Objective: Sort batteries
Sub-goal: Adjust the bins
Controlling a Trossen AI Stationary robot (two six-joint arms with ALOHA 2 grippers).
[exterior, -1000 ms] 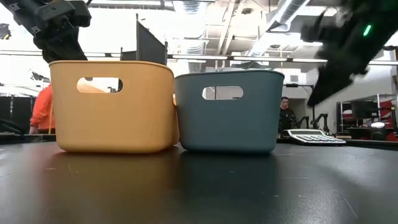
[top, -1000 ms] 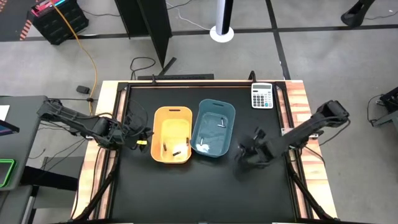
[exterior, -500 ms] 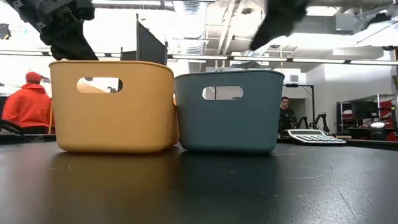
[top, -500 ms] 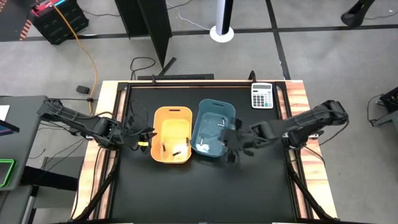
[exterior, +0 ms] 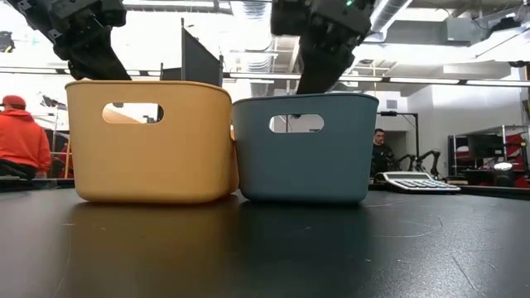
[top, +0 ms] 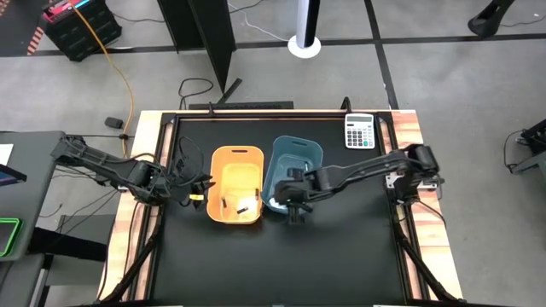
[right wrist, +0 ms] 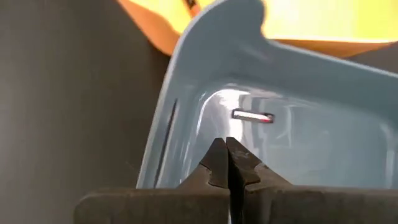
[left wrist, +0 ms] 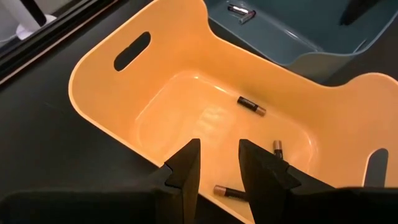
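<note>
Small slim cylindrical batteries lie in two plastic bins standing side by side on the black desk (top: 341,256). A pale silvery battery (right wrist: 252,116) rests on the floor of the blue-grey plastic bin (top: 281,153), just ahead of the right tool (right wrist: 226,163), which hangs over that bin's near rim with its fingers pressed together; whether anything is pinched between them cannot be made out. Three dark batteries (left wrist: 250,105) lie in the yellow-orange plastic bin (left wrist: 112,93), beyond the left tool (left wrist: 217,171), which hovers beside that bin, part open and empty. In the low view the bin walls hide all batteries.
</note>
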